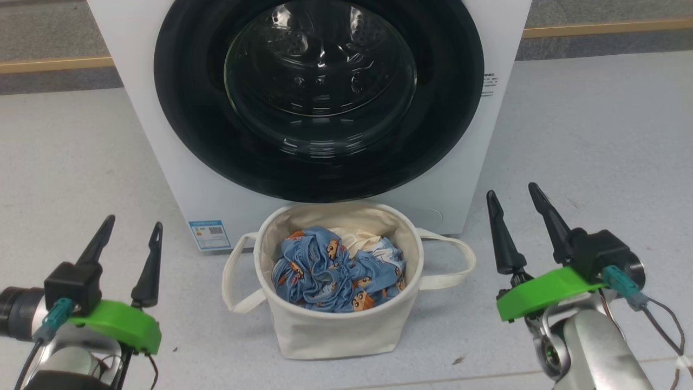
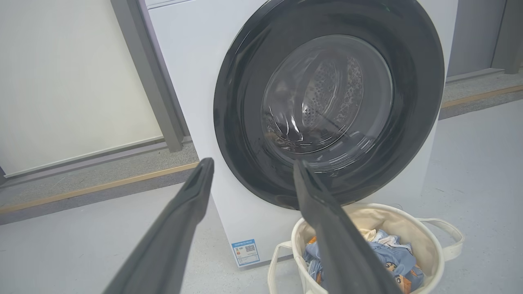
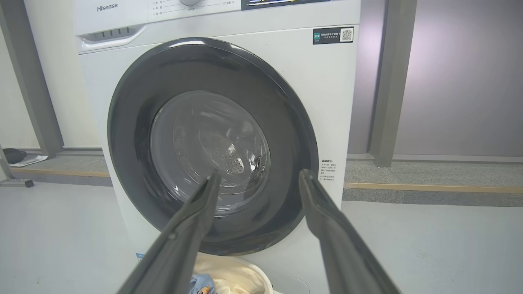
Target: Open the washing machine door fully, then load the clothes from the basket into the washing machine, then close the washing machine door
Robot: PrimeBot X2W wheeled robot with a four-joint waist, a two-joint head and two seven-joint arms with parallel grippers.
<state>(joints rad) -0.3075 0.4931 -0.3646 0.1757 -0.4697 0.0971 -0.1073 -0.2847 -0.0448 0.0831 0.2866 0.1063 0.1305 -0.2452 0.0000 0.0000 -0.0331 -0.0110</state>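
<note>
While the washing machine door [image 1: 319, 97] sits shut and flush in the white front of the washing machine [image 1: 162, 162], it is judged a rigid, fairly heavy part held by a latch. Its glossy black rim [image 1: 178, 108] looks slippery, so a fingertip hooked behind the outer edge would likely serve better than a pinch on the face. Neither a handle recess nor the hinge side can be made out. The clothes [image 1: 335, 271] lie heaped in the basket [image 1: 335, 330], which stands on the floor [image 1: 595, 135] just before the machine, below the door. They appear soft, light and limp, best pinched at a raised fold atop the heap; the soft basket may tip if dragged. Left gripper [image 1: 134, 220] and right gripper [image 1: 511, 189] hover either side of the basket, apart from it, jaws spread wide, holding and touching nothing.
</note>
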